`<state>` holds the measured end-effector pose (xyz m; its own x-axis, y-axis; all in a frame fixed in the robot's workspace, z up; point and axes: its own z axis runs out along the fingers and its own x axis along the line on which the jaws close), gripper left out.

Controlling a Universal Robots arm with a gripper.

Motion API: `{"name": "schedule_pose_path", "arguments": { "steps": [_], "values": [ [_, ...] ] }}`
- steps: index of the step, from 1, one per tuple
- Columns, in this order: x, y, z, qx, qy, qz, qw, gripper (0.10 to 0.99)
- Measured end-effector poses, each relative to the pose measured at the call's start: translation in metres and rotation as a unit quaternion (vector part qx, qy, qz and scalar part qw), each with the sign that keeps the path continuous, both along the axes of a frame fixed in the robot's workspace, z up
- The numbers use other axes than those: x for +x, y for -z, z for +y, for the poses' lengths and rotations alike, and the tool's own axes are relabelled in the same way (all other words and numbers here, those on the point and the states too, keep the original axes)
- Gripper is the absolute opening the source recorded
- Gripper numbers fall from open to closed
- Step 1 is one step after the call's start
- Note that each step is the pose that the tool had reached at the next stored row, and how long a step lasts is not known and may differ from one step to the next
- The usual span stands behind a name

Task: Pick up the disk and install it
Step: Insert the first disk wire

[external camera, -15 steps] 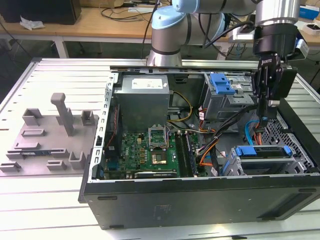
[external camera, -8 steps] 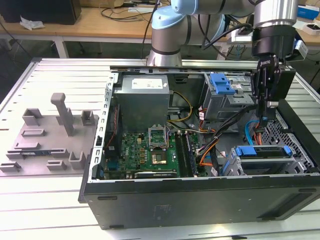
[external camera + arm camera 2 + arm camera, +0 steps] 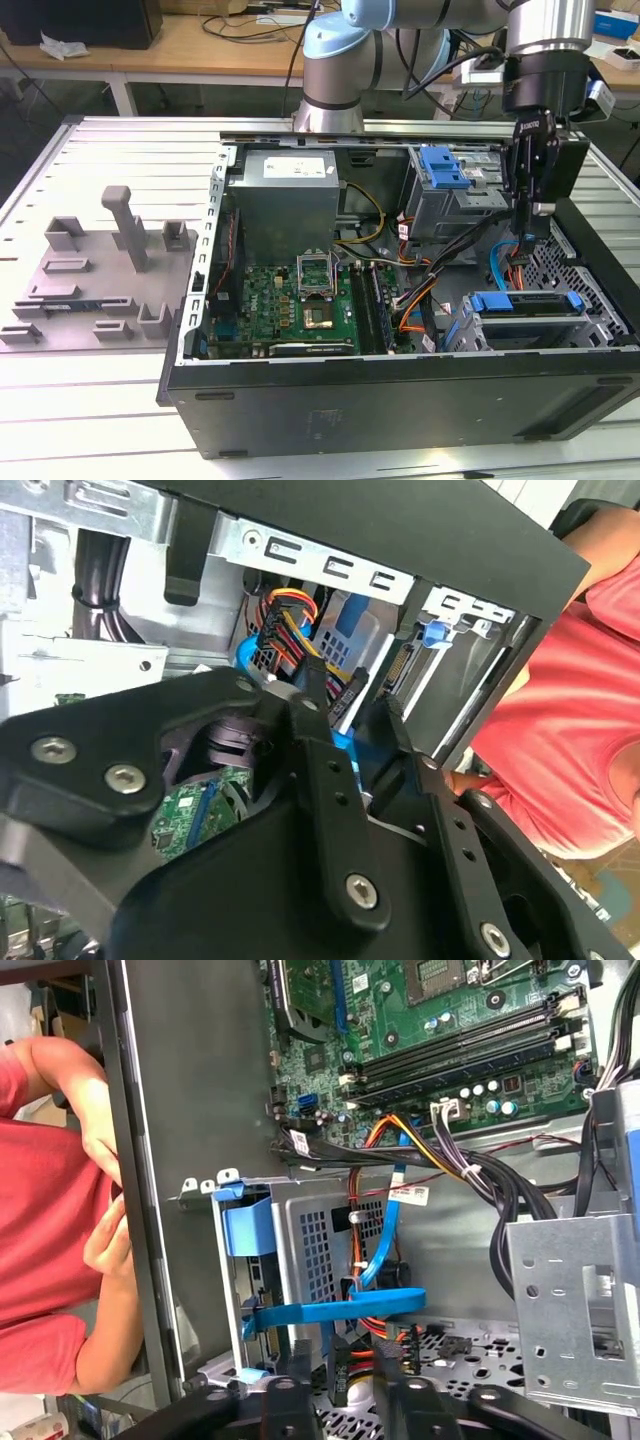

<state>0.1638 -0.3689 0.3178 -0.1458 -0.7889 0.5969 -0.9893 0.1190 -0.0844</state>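
- Take the step in hand as the reach toward the disk [image 3: 525,303]. This is a judgement from empty jaws hanging above it, and seating depth in the bay cannot be told.
- Disregard the grey fixture [image 3: 100,270] on the table [image 3: 90,440] at the exterior view's left, well apart from the work.
- Do not confuse the blue latch [image 3: 445,165] atop the cage [image 3: 440,215] with the disk.
- Allow for the cable bundle [image 3: 450,265] between cage and bay, and for the blue cable [image 3: 497,265] just beside the disk.
- Find the disk low in the case [image 3: 400,400], toward the exterior view's right, blue rail uppermost with a tab at each end.
- For the next move, judge a straight descent necessary, squared across the rail and clear of the cables. Mind the person [image 3: 50,1240] close against the case wall in the first wrist view.
- Note the jaws standing apart in both wrist views, clamped on nothing and touching nothing. A black connector [image 3: 345,1365] shows through the gap.
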Motion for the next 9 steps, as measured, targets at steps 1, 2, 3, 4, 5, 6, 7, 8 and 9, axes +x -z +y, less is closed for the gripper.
{"name": "schedule_pose_path", "arguments": {
  "steps": [1,2,3,4,5,6,7,8,9],
  "values": [
    [0.0001,0.0,0.0002,0.0,0.0,0.0,1.0,0.38],
    [0.0004,0.0001,0.0005,-0.0004,0.0,0.0,1.0,0.302],
    [0.0008,0.0001,0.0008,-0.001,0.0,0.0,1.0,0.302],
    [0.0011,0.0002,0.001,-0.0017,0.0,0.0,1.0,0.302],
    [0.0017,0.0003,0.0013,-0.0032,0.0,0.0,1.0,0.302],
    [0.0024,0.0003,0.0017,-0.0049,0.0,0.0,1.0,0.302],
    [0.0031,0.0003,0.0022,-0.0075,0.0,0.0,1.0,0.302],
    [0.0032,0.001,0.0024,-0.0099,0.0,0.0,1.0,0.302],
    [0.0032,0.0019,0.0027,-0.0113,0.0,0.0,0.9999,0.302]
  ]
}}
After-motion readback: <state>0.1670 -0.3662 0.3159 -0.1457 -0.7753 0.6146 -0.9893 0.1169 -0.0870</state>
